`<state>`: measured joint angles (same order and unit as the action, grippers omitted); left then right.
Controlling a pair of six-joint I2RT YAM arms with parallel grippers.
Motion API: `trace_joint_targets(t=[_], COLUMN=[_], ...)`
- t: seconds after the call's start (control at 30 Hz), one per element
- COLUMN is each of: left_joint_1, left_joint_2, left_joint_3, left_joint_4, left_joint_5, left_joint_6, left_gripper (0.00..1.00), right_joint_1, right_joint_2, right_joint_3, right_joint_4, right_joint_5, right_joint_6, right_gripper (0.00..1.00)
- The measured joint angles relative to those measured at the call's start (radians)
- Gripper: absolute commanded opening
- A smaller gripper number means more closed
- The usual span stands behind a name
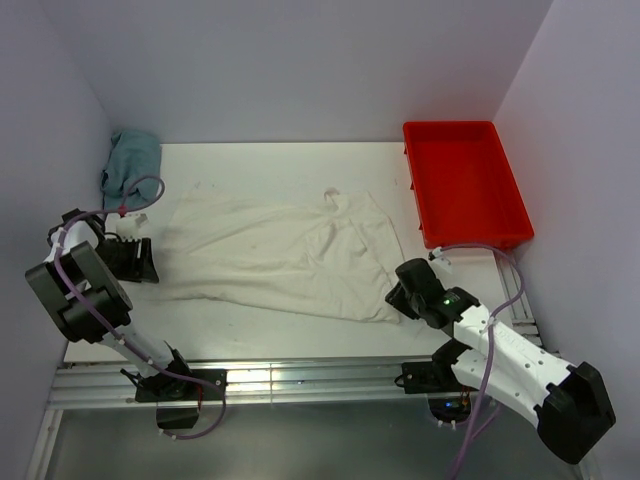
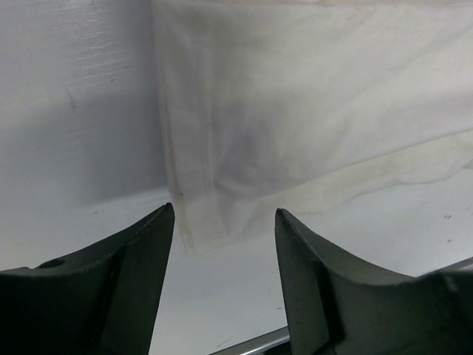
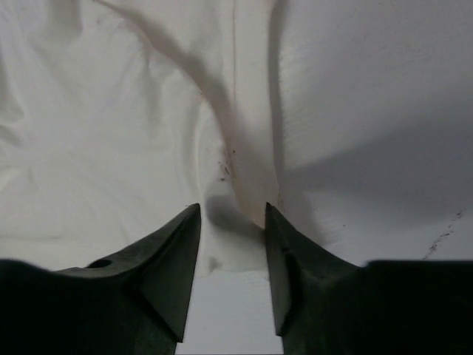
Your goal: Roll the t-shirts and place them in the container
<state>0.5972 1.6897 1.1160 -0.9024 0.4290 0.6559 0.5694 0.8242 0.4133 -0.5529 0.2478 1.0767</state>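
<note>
The t-shirt (image 1: pixel 285 255) lies flat on the table (image 1: pixel 250 322), its long way running left to right. The left fingers (image 2: pixel 140 251) wait at its left end, spread apart and holding nothing, with the near corner just ahead. The right fingers (image 3: pixel 174 251) are spread around its near right edge and do not pinch it.

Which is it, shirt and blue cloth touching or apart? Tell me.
Apart. The top view shows bare table between the shirt and the blue cloth.

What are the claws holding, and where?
Nothing yet. Both are open: the left claw faces the shirt edge, the right claw sits at a fold near its corner.
</note>
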Motion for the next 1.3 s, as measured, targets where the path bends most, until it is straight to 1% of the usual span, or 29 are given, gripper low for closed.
trace_joint_targets(t=[0.03, 0.07, 0.13, 0.17, 0.23, 0.27, 0.33, 0.37, 0.47, 0.8, 0.87, 0.93, 0.97, 1.0, 1.03, 1.07, 1.1, 1.13, 1.17, 1.23, 1.3], left_joint_1=[-0.001, -0.003, -0.010, -0.014, -0.019, -0.021, -0.024, -0.024, -0.024, -0.024, -0.024, -0.024, -0.024, -0.024, -0.024, -0.024, -0.024, -0.024, -0.023, -0.020, -0.014], left_joint_2=[0.000, 0.000, 0.000, 0.000, 0.002, 0.004, 0.006, 0.008, 0.013, 0.028, 0.031, 0.037, 0.042, 0.045, 0.047, 0.049, 0.050, 0.050, 0.050, 0.050, 0.048], left_joint_3=[-0.007, -0.014, -0.028, -0.032, -0.039, -0.039, -0.040, -0.040, -0.040, -0.040, -0.038, -0.033, -0.031, -0.029, -0.028, -0.026, -0.023, -0.020, -0.013, 0.008, 0.045], left_joint_4=[0.010, 0.019, 0.033, 0.038, 0.051, 0.056, 0.068, 0.074, 0.084, 0.097, 0.096, 0.095, 0.095, 0.095, 0.092, 0.089, 0.085, 0.080, 0.071, 0.055, 0.031], left_joint_5=[-0.005, -0.010, -0.018, -0.022, -0.032, -0.036, -0.044, -0.048, -0.062, -0.092, -0.093, -0.095, -0.095, -0.095, -0.095, -0.094, -0.093, -0.091, -0.087, -0.080, -0.067], left_joint_6=[-0.005, -0.008, -0.018, -0.023, -0.032, -0.034, -0.043, -0.044, -0.051, -0.055, -0.055, -0.055, -0.053, -0.048, -0.047, -0.045, -0.042, -0.043, -0.041, -0.039, -0.039], left_gripper=[0.59, 0.54, 0.46, 0.37, 0.29, 0.23, 0.18, 0.12, 0.00, 0.01, 0.02, 0.07, 0.18, 0.23, 0.28, 0.36, 0.40, 0.44, 0.50, 0.53, 0.57], right_joint_1=[0.000, 0.000, 0.000, 0.000, 0.000, 0.000, 0.000, 0.000, 0.000, 0.000, 0.000, 0.000, 0.000, 0.000, 0.000, 0.000, 0.001, 0.002, 0.002, 0.002, 0.002], right_joint_2=[-0.008, -0.017, -0.043, -0.065, -0.106, -0.132, -0.190, -0.219, -0.276, -0.297, -0.297, -0.295, -0.293, -0.290, -0.288, -0.287, -0.287, -0.289, -0.300, -0.316, -0.322], right_joint_3=[-0.010, -0.016, -0.026, -0.029, -0.030, -0.033, -0.044, -0.050, -0.064, -0.107, -0.107, -0.107, -0.107, -0.107, -0.107, -0.107, -0.107, -0.107, -0.106, -0.099, -0.061], right_joint_4=[0.002, 0.000, -0.001, -0.005, -0.017, -0.024, -0.046, -0.063, -0.104, -0.141, -0.143, -0.146, -0.147, -0.148, -0.150, -0.152, -0.159, -0.168, -0.183, -0.212, -0.250], right_joint_5=[-0.005, -0.009, -0.014, -0.017, -0.022, -0.024, -0.028, -0.029, -0.033, -0.068, -0.073, -0.079, -0.082, -0.084, -0.085, -0.085, -0.084, -0.081, -0.077, -0.068, -0.048], right_joint_6=[-0.001, -0.003, 0.001, 0.004, 0.010, 0.011, 0.022, 0.028, 0.042, 0.079, 0.082, 0.083, 0.084, 0.085, 0.087, 0.092, 0.093, 0.093, 0.096, 0.092, 0.084], right_gripper=[0.34, 0.20, 0.13, 0.07, 0.04, 0.03, 0.01, 0.01, 0.00, 0.00, 0.00, 0.00, 0.05, 0.13, 0.27, 0.33, 0.40, 0.52, 0.57, 0.64, 0.65])
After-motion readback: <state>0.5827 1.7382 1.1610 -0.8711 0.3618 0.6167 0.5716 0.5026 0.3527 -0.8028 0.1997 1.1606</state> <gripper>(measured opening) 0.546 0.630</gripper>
